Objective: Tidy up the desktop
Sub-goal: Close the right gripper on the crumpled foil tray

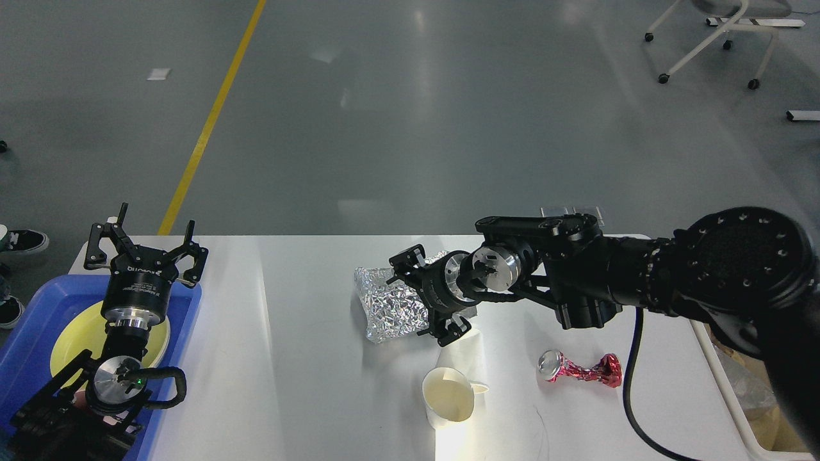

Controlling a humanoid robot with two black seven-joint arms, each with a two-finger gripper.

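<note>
**Right hand over the foil bag, left hand parked over the blue tray**

The white table (307, 358) fills the lower part of the head view, running from the blue tray (25, 358) on the left to the cream bin (737, 410) at the right edge. The right arm reaches in low from the right, and its right hand (419, 301) is over the right side of a crumpled silver foil bag (387, 307) lying near the middle of the table. The hand's two fingers are spread, one over the bag's upper edge and one over its lower right corner, so the jaws stand apart over that side of the bag; whether they touch the foil cannot be told.

Just in front of the bag stands a white paper cup (448, 397), upright with its mouth facing up. To its right, apart from it, lies a crushed red can (580, 369), its silver top pointing left.

The left hand (146, 246) hangs over the far end of the blue tray with its fingers spread wide and nothing between them. Under the left arm a yellow plate (73, 342) rests in the tray. Some crumpled material shows inside the bin, partly hidden by the right arm.
</note>
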